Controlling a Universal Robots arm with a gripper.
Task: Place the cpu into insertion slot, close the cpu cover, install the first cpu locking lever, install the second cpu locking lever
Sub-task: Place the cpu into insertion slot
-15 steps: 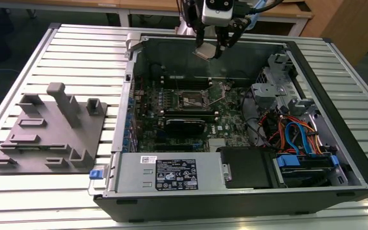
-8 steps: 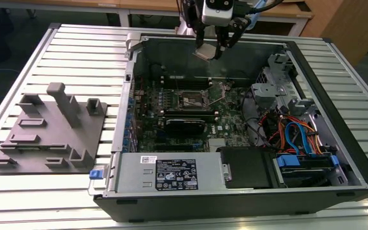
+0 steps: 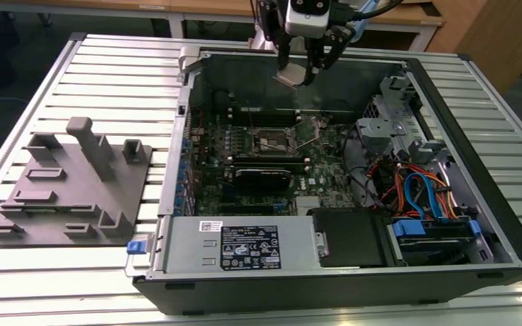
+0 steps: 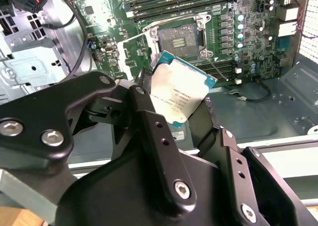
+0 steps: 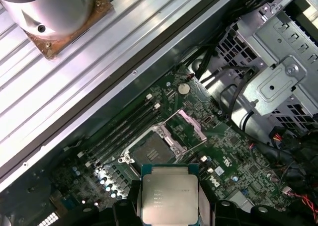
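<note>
Claw (image 4: 176,112) clamped on the tilted cpu (image 4: 182,93), at the top centre of the exterior view above the open computer case (image 3: 352,285); farther down, bare insertion slot (image 5: 151,151) with cpu cover (image 5: 191,129) raised beside it, case resting on the slatted counter (image 3: 116,68).

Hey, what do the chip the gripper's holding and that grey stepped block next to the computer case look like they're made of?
The cpu: a dull silver-grey metal lid with a soft satin sheen in both wrist views, on a thin teal board edge. The grey fixture beside the computer case: probably matte plastic, evenly grey with no glare, though painted metal can't be ruled out.
</note>
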